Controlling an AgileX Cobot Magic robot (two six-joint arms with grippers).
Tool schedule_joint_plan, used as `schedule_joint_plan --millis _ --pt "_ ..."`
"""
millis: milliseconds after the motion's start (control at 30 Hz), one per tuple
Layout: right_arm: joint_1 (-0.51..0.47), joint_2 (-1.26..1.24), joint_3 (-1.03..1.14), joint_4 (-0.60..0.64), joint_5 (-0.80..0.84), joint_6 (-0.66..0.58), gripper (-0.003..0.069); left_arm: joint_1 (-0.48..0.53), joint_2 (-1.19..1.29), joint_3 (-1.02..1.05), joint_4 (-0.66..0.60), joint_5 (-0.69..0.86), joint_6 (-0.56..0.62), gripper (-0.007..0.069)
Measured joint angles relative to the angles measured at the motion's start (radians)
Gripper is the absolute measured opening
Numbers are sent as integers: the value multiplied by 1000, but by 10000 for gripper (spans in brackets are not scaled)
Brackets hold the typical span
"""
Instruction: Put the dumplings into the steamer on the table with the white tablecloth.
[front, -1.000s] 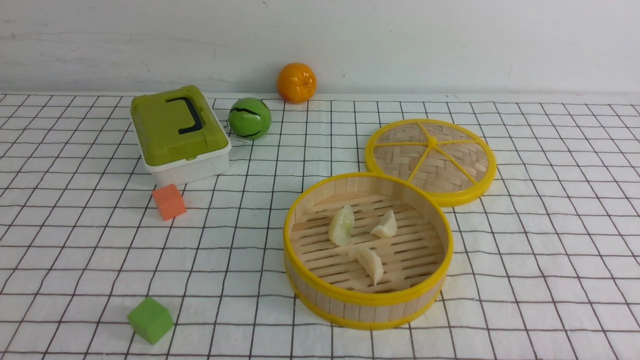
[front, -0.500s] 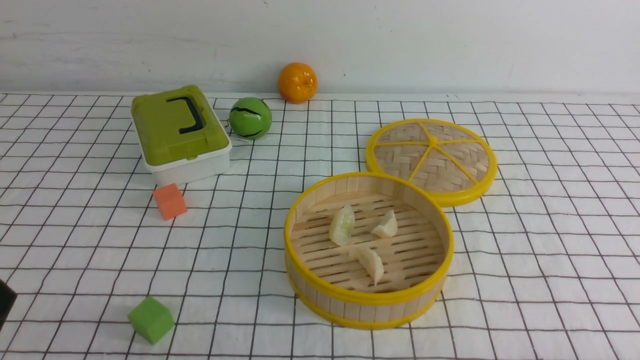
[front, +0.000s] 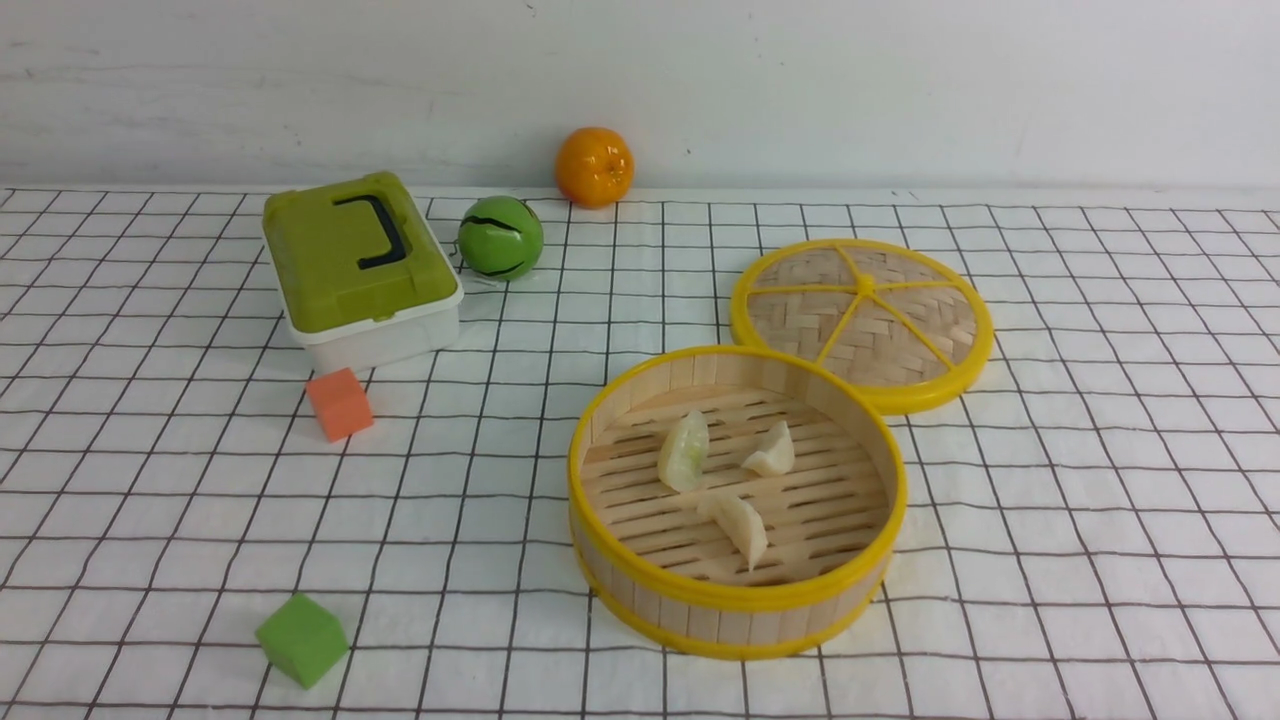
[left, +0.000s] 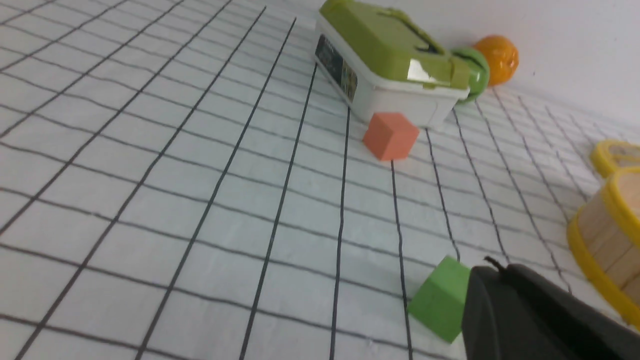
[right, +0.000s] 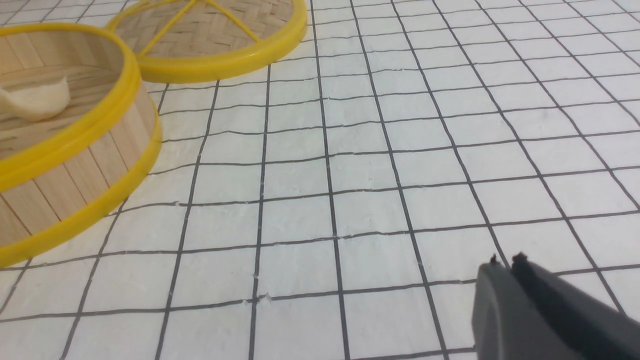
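All three dumplings (front: 722, 470) lie inside the steamer (front: 737, 600) on the tabletop (front: 1050, 560). The left pincer (left: 492, 272) has pulled away, closed and empty. The right pincer (right: 505, 265) is closed too. The job looks done.

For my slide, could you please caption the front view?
Three dumplings lie in the open steamer, its lid beside it on the checked tablecloth.

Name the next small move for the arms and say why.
Probably none beyond staying parked: all three dumplings already lie inside the steamer, and both the left hand and the right hand are shut, empty, off to the sides.
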Motion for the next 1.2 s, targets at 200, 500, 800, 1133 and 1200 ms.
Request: schedule_joint_plan --millis 200,500,800,1133,1200 --pt "0 0 0 0 0 0 32 -40 0 1 1 60 69 -13" --pt "0 0 0 0 0 0 44 28 0 1 -17 72 80 -13" --pt "0 0 0 0 0 0 55 59 0 1 -33 72 80 -13" --pt "0 0 0 0 0 0 73 59 0 1 -36 72 80 -13" --pt "0 0 0 0 0 0 74 59 0 1 -36 72 80 -13"
